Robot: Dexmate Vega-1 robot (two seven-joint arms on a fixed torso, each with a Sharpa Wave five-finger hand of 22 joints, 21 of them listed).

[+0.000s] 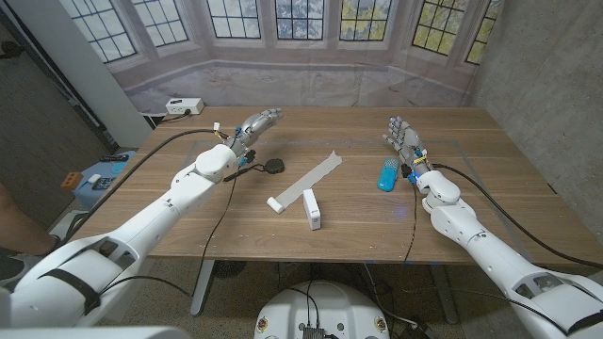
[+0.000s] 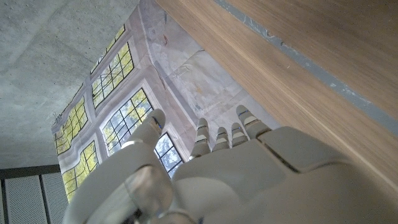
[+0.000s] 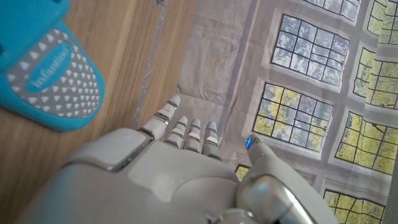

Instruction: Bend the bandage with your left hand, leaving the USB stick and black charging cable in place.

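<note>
A long, pale grey strip of bandage (image 1: 307,180) lay diagonally near the middle of the wooden table (image 1: 471,132), its nearer end curled into a small white roll and its far end lying flat and loose. Touching or just beside that rolled end, on the side nearer the robot, sat a small white rectangular USB stick (image 1: 312,209). A black charging cable (image 1: 272,167) with a round black puck rested to the bandage's left, between it and the left hand (image 1: 252,127).

The left hand hovered well apart from the bandage, beyond the puck, fingers loosely spread and holding nothing. The right hand (image 1: 403,137) stood on the bandage's far right, fingers apart and empty, just beside a bright blue patterned object (image 1: 387,174) whose exact kind could not be made out.

The bandage looked light, thin and limp, so it would probably fold with very little force but could slide on the smooth wood rather than crease. The loose flat end, away from the USB stick, seemed the safest place to pinch; lifting that end and laying it back over the strip would likely bend it without nudging the stick. Reaching in past the puck risked dragging the cable.
</note>
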